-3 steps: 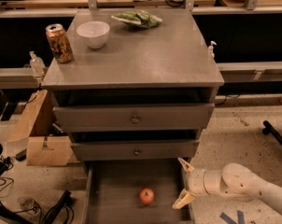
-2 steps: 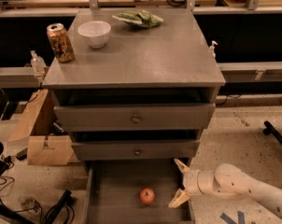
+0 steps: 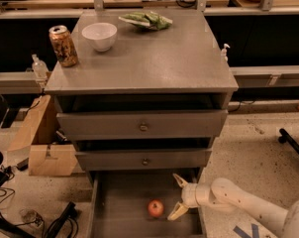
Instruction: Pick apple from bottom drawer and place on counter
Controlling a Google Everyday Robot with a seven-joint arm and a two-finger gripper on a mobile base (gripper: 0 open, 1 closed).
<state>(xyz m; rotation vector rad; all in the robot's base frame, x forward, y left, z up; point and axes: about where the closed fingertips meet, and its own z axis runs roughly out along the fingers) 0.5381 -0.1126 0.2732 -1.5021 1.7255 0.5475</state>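
The apple (image 3: 156, 208), small and red-orange, lies on the floor of the open bottom drawer (image 3: 120, 202), a wide grey tray pulled out at the foot of the cabinet. My gripper (image 3: 179, 196) is open inside the drawer, just right of the apple and apart from it, its fingers spread toward the apple. The white arm reaches in from the lower right. The counter (image 3: 159, 58) is the flat grey top of the cabinet above.
On the counter stand a white bowl (image 3: 99, 35), a drink can (image 3: 63, 45) and a green bag (image 3: 147, 20). Two shut drawer fronts with knobs (image 3: 143, 127) overhang the bottom drawer. A cardboard box (image 3: 40, 143) and cables lie on the floor at left.
My gripper has moved left inside the bottom drawer, closer to the apple. The apple has not moved.
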